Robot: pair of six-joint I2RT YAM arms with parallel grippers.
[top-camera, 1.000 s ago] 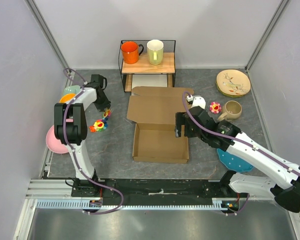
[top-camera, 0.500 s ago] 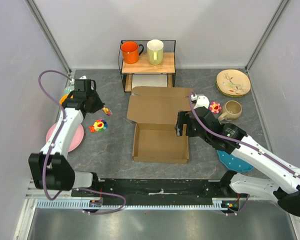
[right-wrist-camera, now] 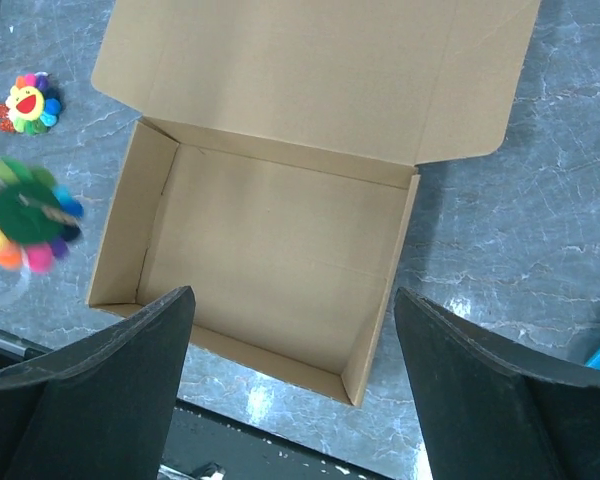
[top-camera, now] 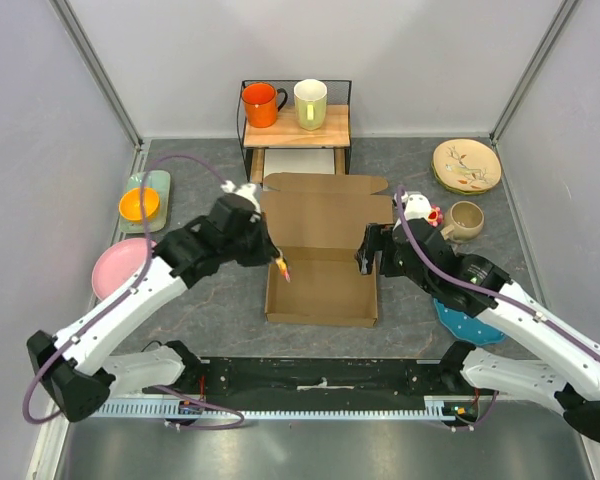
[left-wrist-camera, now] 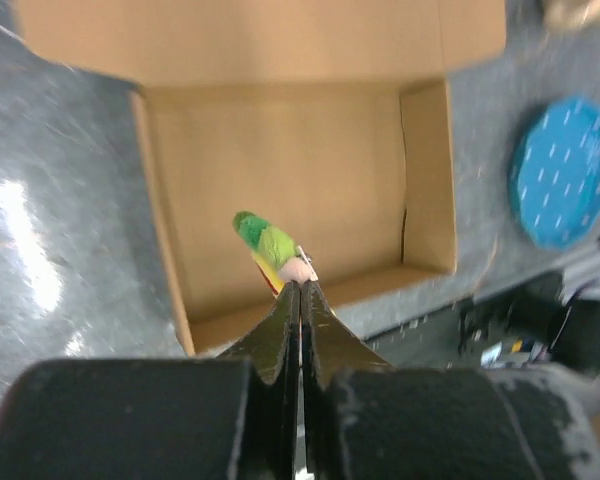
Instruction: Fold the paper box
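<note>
From above, the left arm reaches diagonally from its base to the left wall of the plain brown cardboard paper box (top-camera: 320, 290), which lies open between the arms with its lid flap flat behind. The left gripper (top-camera: 278, 262) pinches a small multicoloured flower toy (top-camera: 283, 270). The right arm stretches to the box's right wall, and the right gripper (top-camera: 365, 255) is hard to read there.

The left wrist view shows the jaws pressed together on the blurred toy over the box floor.

In the right wrist view the fingers (right-wrist-camera: 110, 380) are spread wide and hold nothing above the box. The toy is a blur at the left edge.
</note>
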